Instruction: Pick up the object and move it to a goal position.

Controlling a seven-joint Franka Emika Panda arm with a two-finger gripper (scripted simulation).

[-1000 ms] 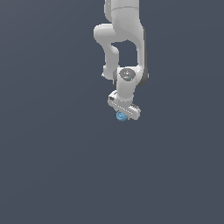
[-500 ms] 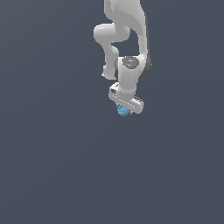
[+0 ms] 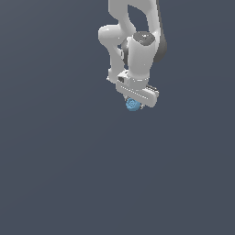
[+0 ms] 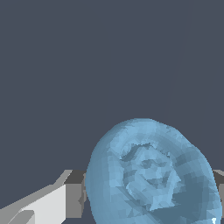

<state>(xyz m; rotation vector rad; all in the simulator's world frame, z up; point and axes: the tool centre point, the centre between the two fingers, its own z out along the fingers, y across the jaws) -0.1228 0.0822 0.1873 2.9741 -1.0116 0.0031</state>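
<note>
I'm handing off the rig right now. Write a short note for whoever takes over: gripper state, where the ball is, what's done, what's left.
Gripper: shut on the light-blue ball; the wrist view shows the ball sitting between the two fingers.
Ball: tucked under the white hand, in the upper middle of the exterior view.
Done: the ball is grasped.
Left: carry it to the goal and hold it there. No goal marker shows in either view, so confirm the target before moving.

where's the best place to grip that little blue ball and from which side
Across its widest middle, coming straight down from above. The blue ball is roundish and much narrower than the gripper, so fingers on opposite sides of the middle should hold it. The wrist view shows it sitting between them that way.
</note>
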